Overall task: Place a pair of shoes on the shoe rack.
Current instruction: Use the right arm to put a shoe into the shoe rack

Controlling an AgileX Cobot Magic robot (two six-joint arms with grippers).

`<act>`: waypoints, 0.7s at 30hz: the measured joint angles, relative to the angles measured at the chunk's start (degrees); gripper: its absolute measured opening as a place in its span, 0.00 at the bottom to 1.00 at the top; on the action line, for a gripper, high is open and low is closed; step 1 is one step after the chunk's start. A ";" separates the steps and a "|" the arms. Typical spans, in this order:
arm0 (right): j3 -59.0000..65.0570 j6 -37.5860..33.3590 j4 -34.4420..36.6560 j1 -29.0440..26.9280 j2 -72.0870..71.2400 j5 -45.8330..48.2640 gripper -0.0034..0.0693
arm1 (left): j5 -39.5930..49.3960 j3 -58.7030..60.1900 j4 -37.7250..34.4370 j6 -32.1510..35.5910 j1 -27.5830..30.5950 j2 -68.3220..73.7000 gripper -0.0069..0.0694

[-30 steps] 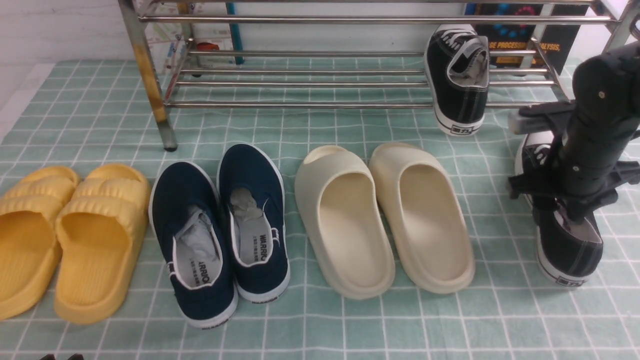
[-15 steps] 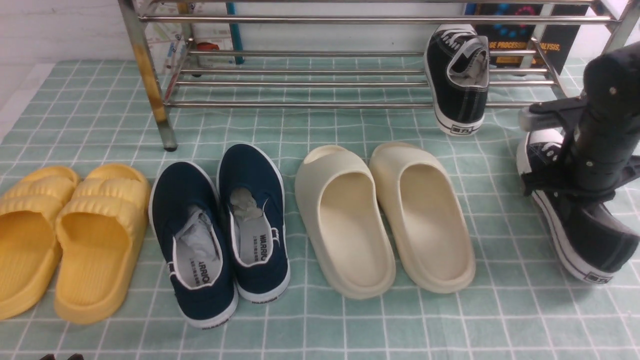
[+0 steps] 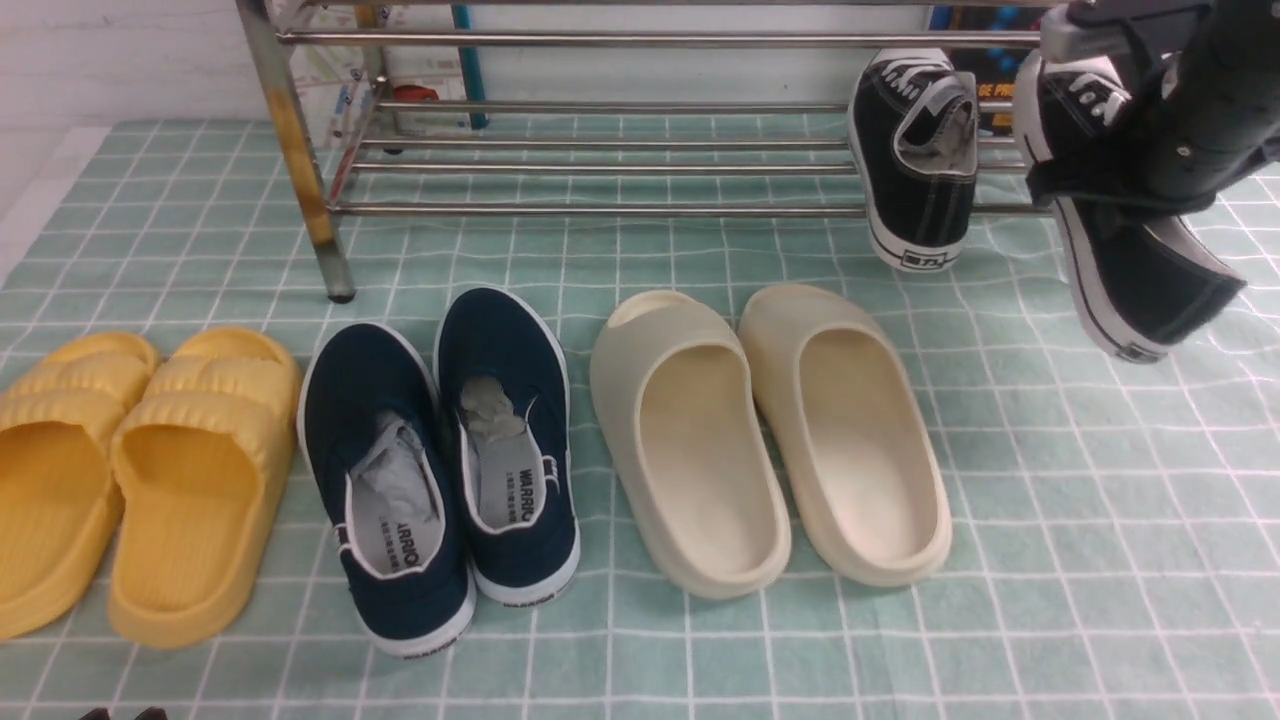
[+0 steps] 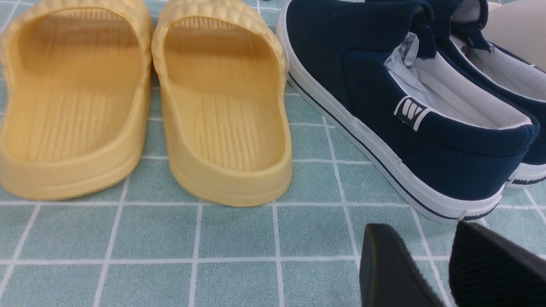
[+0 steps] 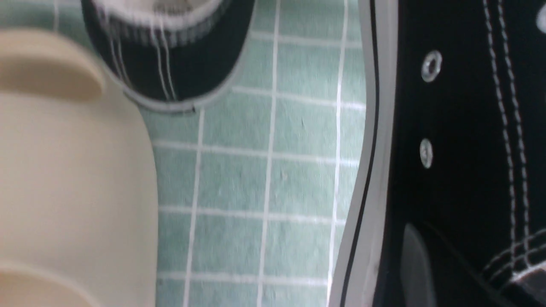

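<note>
The second black sneaker [image 3: 1150, 270] has risen from the bench [image 3: 1000, 620] to the front of the shoe rack [image 3: 600, 210], clamped in the right gripper [image 3: 1090, 205]; only placing seems left, beside its racked mate [image 3: 925, 160]; its toe points rackward, long axis slanting, heel rightward; left gripper [image 4: 420, 256] apart.
</note>
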 joint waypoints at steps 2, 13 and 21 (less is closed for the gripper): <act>-4.57 0.00 -0.33 0.00 3.61 -0.12 0.08 | 0.00 0.00 0.00 0.00 0.00 0.00 0.40; -25.91 -0.06 0.24 -2.39 19.12 4.55 0.08 | 0.00 0.00 0.00 0.00 0.00 0.00 0.40; -28.32 -0.06 1.60 -2.41 21.44 3.34 0.13 | 0.00 0.00 0.00 0.00 0.00 0.00 0.40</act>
